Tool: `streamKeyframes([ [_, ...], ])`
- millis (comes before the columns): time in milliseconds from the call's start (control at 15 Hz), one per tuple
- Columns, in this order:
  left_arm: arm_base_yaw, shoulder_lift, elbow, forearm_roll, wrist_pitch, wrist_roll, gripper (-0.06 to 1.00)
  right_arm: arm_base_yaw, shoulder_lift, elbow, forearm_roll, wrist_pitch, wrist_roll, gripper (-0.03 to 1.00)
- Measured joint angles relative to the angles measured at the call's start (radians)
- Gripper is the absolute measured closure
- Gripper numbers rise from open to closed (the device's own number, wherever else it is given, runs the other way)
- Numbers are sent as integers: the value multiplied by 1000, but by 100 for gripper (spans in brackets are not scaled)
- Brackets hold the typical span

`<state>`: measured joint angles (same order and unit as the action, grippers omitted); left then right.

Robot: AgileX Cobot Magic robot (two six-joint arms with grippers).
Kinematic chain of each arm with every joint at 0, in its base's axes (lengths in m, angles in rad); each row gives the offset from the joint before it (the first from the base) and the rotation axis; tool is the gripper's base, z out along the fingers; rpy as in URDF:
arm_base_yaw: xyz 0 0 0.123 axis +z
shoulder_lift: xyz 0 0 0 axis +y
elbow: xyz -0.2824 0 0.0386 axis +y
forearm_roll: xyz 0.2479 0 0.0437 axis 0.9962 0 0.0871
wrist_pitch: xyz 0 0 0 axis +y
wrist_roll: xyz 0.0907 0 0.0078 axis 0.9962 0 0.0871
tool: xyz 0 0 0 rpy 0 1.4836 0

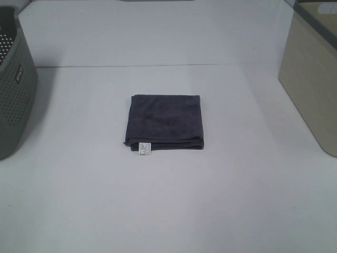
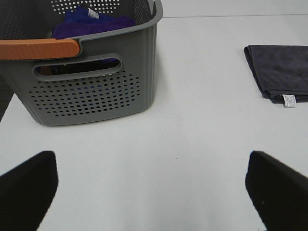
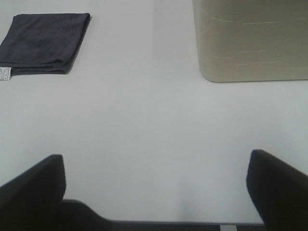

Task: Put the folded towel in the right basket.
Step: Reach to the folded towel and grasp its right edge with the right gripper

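A folded dark grey towel (image 1: 165,122) with a white label lies flat in the middle of the white table. It also shows in the left wrist view (image 2: 280,71) and in the right wrist view (image 3: 44,42). The beige right basket (image 1: 311,79) stands at the table's right edge; it shows in the right wrist view (image 3: 250,41) too. My left gripper (image 2: 154,192) is open and empty, near the table's front left. My right gripper (image 3: 156,190) is open and empty, near the front right. Neither gripper shows in the exterior high view.
A grey perforated basket (image 1: 15,89) stands at the left edge. In the left wrist view this grey basket (image 2: 91,91) has an orange handle and holds blue and purple cloths (image 2: 91,21). White tabletop (image 1: 168,200) surrounds the towel.
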<state>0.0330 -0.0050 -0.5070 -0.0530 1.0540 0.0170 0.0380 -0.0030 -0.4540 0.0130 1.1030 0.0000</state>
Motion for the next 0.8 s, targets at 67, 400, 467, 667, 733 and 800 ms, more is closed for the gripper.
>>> streamKeyframes([
  [67,0,0,0,0,0,0,-5,0,0,0,0,0,0,-1],
  [400,0,0,0,0,0,0,-5,0,0,0,0,0,-8,-1],
  [467,0,0,0,0,0,0,-5,0,0,0,0,0,-8,-1],
  [667,0,0,0,0,0,0,-5,0,0,0,0,0,-8,-1],
  [733,0,0,0,0,0,0,-5,0,0,0,0,0,-8,-1],
  [800,0,0,0,0,0,0,-5,0,0,0,0,0,-9,-1],
])
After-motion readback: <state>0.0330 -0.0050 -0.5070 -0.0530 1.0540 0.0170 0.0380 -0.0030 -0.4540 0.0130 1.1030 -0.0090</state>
